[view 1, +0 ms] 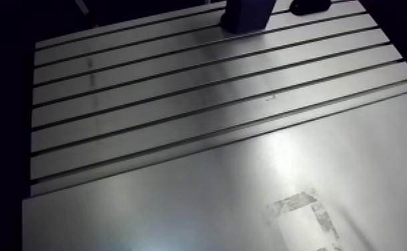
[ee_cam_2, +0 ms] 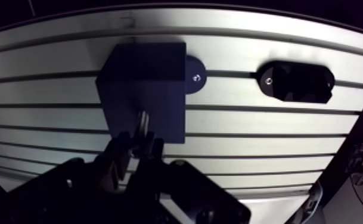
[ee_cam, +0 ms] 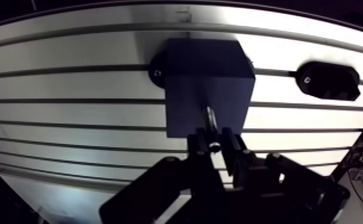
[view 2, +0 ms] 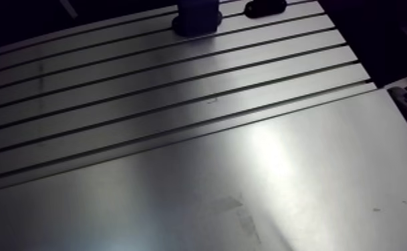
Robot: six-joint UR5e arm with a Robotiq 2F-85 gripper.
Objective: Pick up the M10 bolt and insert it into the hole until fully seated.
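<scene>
I am at the insertion step. The fingers (ee_cam: 233,156) are closed on the bolt (ee_cam: 211,126) and grip it near its head end, with the shank pointing ahead to the near face of the dark block (ee_cam: 207,65). The block stands at the far side of the desk (view 1: 179,133). A black oval holder (ee_cam: 328,80) lies to the right of it, apart from it.

The tip of the bolt reaches the block face, but the hole is too dark for me to see. So I cannot tell if the shank is partly inside or only touching. I judge that the pick-up is done and the seating is not.

The next move calls for a slow, straight push along the axis of the bolt, keeping it square to the face. If it is a little tilted, it may jam at the mouth of the hole. I would let go only when the head sits against the block.
</scene>
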